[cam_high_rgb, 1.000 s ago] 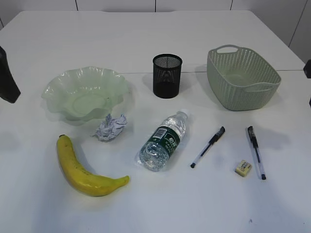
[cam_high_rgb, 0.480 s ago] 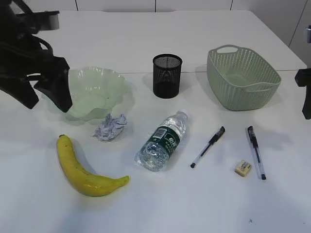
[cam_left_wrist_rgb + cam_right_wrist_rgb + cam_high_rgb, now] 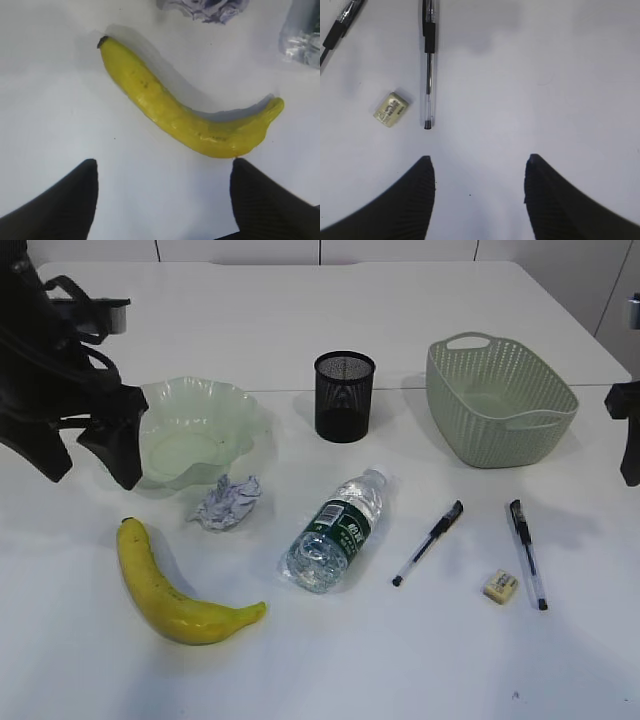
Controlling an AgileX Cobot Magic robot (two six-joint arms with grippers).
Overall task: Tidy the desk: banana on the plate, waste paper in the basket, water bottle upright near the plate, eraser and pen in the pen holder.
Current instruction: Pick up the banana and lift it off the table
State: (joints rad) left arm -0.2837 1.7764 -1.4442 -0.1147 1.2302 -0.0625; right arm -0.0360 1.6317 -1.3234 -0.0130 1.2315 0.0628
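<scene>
White tabletop [image 3: 300, 310], white wall panels behind. Banana [image 3: 175, 117], bottle [image 3: 335, 532] lying flat. Left gripper [image 3: 162, 175] wide open, empty, over banana; right gripper [image 3: 479, 172] open, empty.

Black left hand [image 3: 162, 192], ribbed dark fingers [image 3: 65, 202], looping black cables

I see bare table [image 3: 330, 670] along front edge, open pass. Crumpled paper [image 3: 227, 502] crowds banana [image 3: 170, 590] on plate [image 3: 195, 430] side. Bottle [image 3: 335, 532] blocks centre. Eraser [image 3: 500, 586] sits just beside right pen [image 3: 527, 552]; gap to left pen [image 3: 428, 542] free.
</scene>
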